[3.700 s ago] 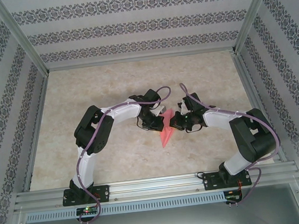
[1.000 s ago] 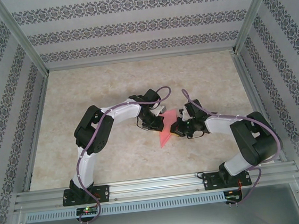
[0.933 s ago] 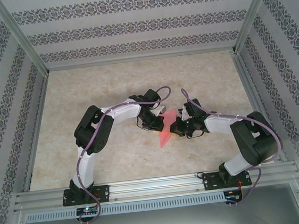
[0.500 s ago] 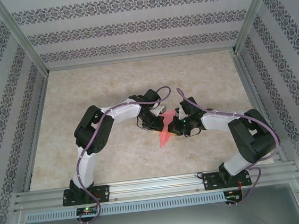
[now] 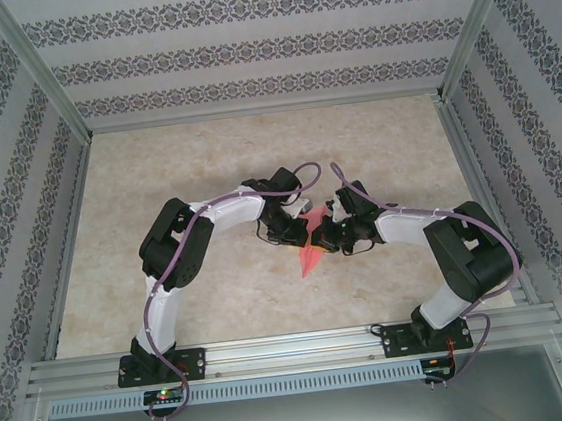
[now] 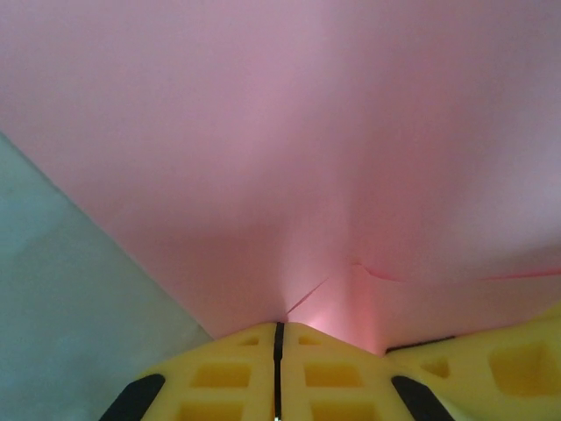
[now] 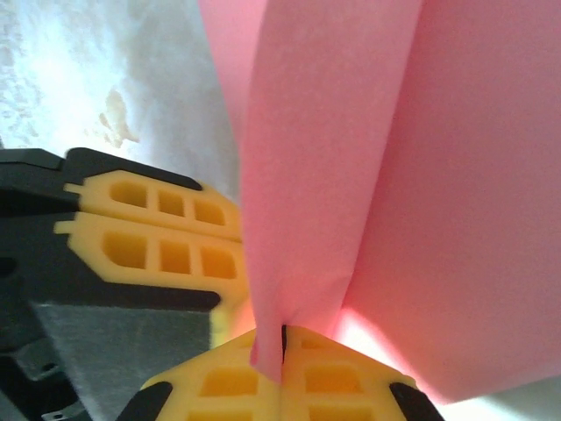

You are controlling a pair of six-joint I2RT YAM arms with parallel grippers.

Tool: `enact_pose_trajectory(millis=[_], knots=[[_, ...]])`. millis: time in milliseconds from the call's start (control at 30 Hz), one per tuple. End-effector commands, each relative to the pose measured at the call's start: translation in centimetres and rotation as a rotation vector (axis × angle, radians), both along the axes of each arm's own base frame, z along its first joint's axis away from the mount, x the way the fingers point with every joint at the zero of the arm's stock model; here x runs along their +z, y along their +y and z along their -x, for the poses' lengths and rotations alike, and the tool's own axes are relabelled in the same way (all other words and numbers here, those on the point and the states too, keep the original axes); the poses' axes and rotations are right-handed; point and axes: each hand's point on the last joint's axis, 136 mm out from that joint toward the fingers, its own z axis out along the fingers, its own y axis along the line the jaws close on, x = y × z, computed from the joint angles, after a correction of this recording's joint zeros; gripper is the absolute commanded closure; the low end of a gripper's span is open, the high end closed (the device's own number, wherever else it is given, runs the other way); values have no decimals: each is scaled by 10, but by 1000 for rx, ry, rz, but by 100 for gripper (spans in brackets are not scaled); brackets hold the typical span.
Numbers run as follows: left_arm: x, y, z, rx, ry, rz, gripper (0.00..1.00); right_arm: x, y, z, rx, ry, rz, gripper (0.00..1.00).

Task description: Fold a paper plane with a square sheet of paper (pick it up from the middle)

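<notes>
Top external view places the left gripper [image 5: 296, 231] and the right gripper [image 5: 326, 237] nose to nose at the middle of the table [image 5: 196, 169]. The square sheet of paper [image 5: 310, 259] sits between them, already folded to a narrow pointed shape whose tip aims at the near edge. In the left wrist view, I read the left jaws as closed on one edge of the sheet, with a short crease running out from the pinch. In the right wrist view, the right jaws are closed on a doubled layer, and the fold rises straight out of the pinch. I judge the step in hand to be a mid-sequence fold, with the sheet held taut between two grips to set a lengthwise crease. The next move calls for one grip to stay firm while the other lets go and re-takes the paper further along. The left arm holds still while the right arm moves, since opposed pulls on thin paper could tear it. The tabletop is pale beige with a marbled pattern. Walls of banded patterned wallpaper [image 5: 244, 48] enclose three sides, and an aluminium rail [image 5: 296, 350] runs along the near edge.
</notes>
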Motion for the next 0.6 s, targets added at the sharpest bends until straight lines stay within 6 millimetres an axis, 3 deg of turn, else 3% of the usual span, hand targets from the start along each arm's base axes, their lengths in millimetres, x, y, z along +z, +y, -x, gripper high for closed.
enact_pose_trajectory(millis=[0,567], knots=[[-74,49,28,-7,87,-254,90,-2,6,1,2,10,-33,98],[-65,43,24,20,79,-213,91,-21,3,5,15,42,-9,98]])
